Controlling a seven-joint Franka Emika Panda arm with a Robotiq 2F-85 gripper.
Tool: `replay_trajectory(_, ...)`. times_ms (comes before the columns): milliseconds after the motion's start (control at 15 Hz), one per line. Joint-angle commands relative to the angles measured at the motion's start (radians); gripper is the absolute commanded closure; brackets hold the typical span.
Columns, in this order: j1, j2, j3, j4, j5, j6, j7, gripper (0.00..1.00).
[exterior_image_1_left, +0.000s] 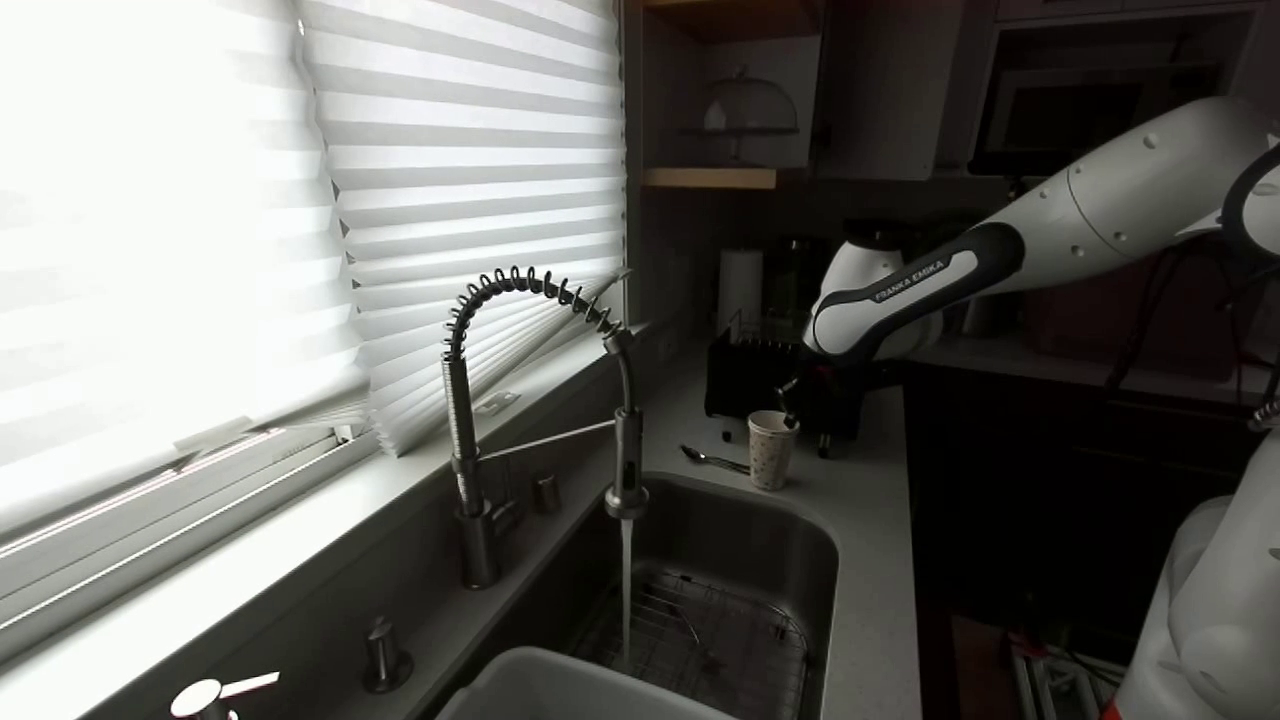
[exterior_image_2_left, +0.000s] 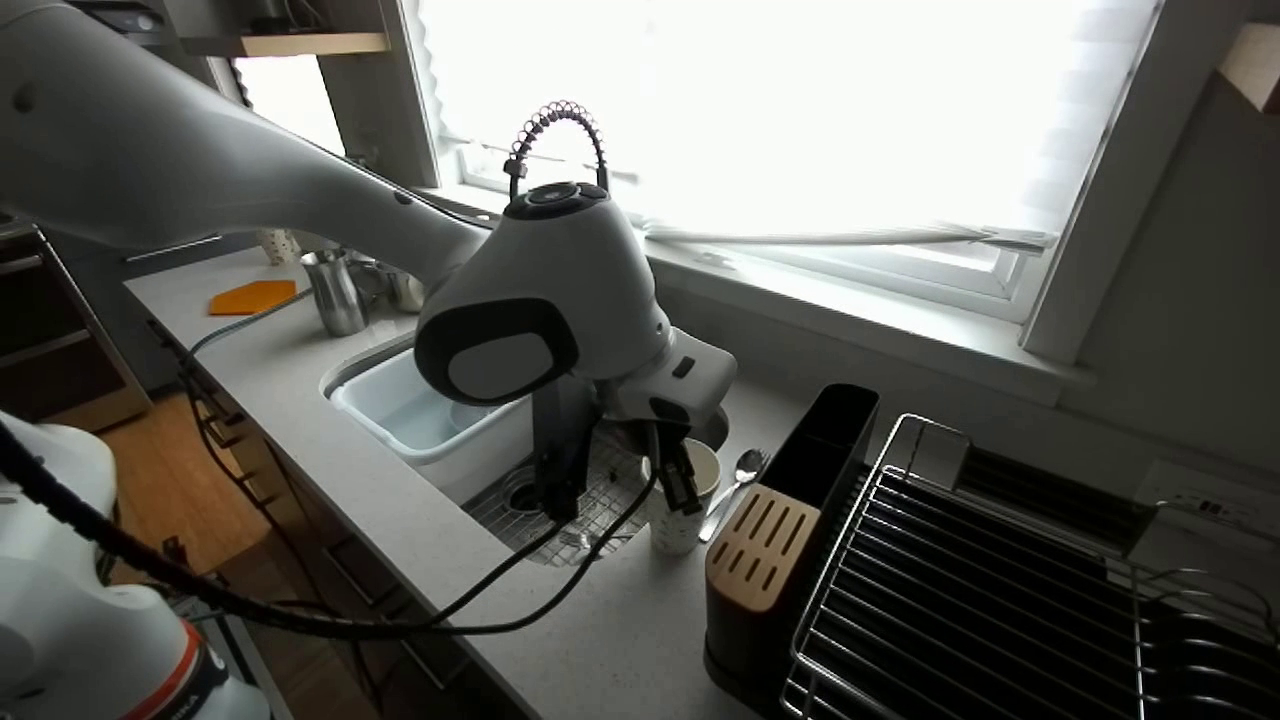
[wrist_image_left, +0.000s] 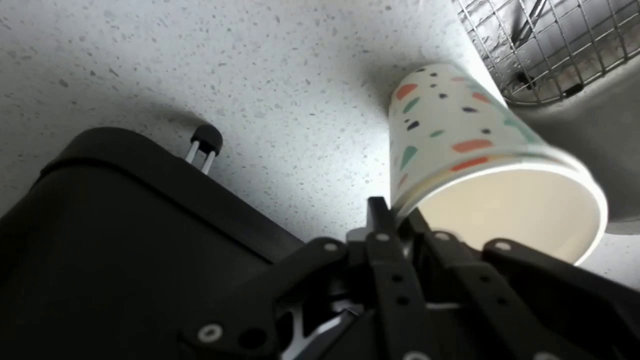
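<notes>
- The gripper (wrist_image_left: 399, 216) pinches the rim of a patterned paper cup (wrist_image_left: 465, 130), one finger inside the wall, one outside.
- The cup stands on the counter (wrist_image_left: 280, 55), apparently upright, just beside the end edge of the sink (exterior_image_1_left: 740, 530).
- In an exterior view, a spoon (exterior_image_2_left: 748, 463) lies beside it, near the black utensil holder (exterior_image_2_left: 745, 640).
- To my eye, thin paper probably dents easily: squeeze lightly, keep both fingers square to the wall, avoid twisting.

The cup (exterior_image_1_left: 772, 453) (white, colour-flecked) stands upright beside the sink (exterior_image_1_left: 740, 535).
</notes>
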Motion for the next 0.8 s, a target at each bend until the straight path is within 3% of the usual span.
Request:
replay_trajectory(0,0.03,-0.008,0.0,0.006,0.063,0.021,-0.053,1.0)
replay_trajectory(267,0.083,-0.035,0.014,0.031,0.137,0.002,-0.156,0.99)
replay_trajectory(733,0.265,-0.057,0.063,0.084,0.365,-0.11,-0.436,0.99)
